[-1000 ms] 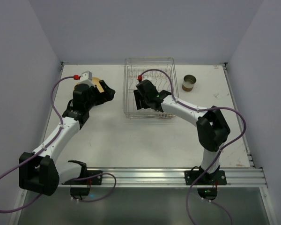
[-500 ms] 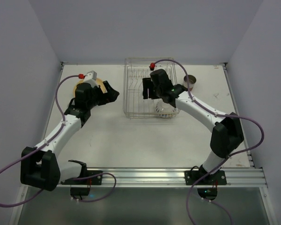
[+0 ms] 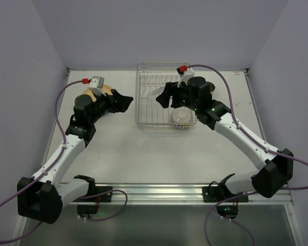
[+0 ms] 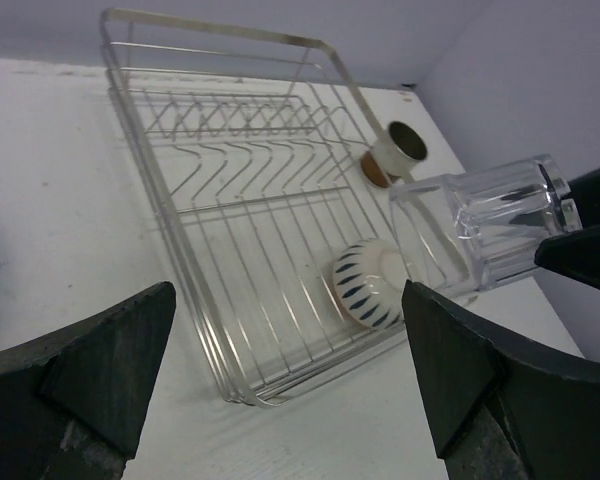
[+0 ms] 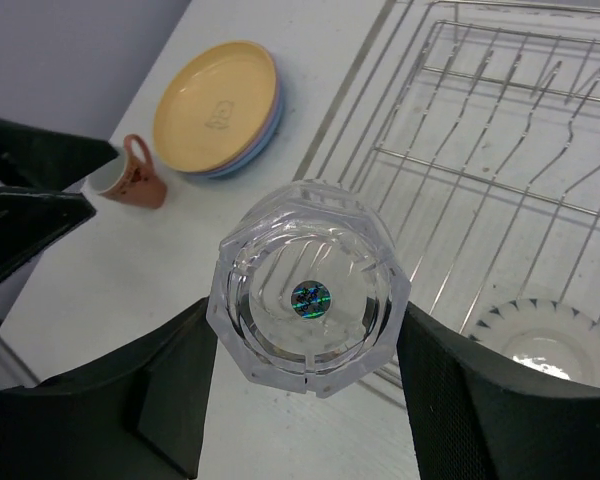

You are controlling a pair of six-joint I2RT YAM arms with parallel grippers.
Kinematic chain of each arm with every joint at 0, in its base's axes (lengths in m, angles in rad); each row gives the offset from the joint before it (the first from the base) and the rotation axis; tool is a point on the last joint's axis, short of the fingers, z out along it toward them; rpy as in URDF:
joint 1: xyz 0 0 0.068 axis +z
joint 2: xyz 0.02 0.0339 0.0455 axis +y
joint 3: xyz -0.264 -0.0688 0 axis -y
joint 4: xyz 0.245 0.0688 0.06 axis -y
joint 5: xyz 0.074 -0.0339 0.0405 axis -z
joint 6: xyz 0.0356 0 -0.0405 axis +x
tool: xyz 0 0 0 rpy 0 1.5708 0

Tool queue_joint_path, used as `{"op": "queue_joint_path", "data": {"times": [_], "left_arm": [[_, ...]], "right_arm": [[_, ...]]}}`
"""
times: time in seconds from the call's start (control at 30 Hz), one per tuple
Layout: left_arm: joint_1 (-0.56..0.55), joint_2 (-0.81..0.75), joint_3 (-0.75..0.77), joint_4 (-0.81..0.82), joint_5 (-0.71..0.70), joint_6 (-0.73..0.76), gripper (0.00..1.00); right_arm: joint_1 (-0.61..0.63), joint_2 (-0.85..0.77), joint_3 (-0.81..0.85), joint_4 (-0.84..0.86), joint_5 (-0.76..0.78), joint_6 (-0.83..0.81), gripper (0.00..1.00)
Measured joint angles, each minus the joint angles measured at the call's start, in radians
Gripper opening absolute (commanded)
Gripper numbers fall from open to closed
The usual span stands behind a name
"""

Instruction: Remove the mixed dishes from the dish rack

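- step in hand, as judged: carrying the small clear faceted glass (image 5: 310,250) out of the rectangular silver wire dish rack (image 4: 220,27) to a resting place on the white table (image 3: 143,154).
- right gripper (image 5: 308,330): clamped on the clear glass from both sides, held in the air over the rack's left part; the glass lies nearly on its side.
- left gripper (image 4: 290,370): spread wide, holding nothing, hovering left of the rack near the plates.
- handling notes: smooth glass may slip, so keep the squeeze steady. lift above the rack rim before moving sideways. turn the wrist so the glass can stand. choose bare table apart from the plates and mug, and release only once it rests.
- round plates: two made out, stacked on the table left of the rack, a yellow-orange plate (image 5: 215,100) on a blue plate (image 5: 255,148); a third cannot be told.
- pink handled mug (image 5: 138,178): one, on the table just beside the plate stack.
- white bowl with dark stripes (image 4: 368,285): one, lying upside down in the rack's near right corner; the only dish seen inside.
- brown cup (image 4: 398,150): one, on the table right of the rack.
- clear glass: one. dish rack: one.
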Motion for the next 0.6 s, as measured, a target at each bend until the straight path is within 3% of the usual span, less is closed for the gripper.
{"op": "queue_joint_path", "data": {"times": [0.3,0.6], "left_arm": [[-0.004,0.003,-0.084,0.295,0.377,-0.097,1.00],[-0.004,0.031,-0.134,0.686,0.638,-0.351,0.96]], "right_arm": [[0.000,-0.206,-0.201,0.153,-0.199,0.000,0.32],[0.000,-0.348,-0.280,0.253,-0.295,-0.004,0.33]]}}
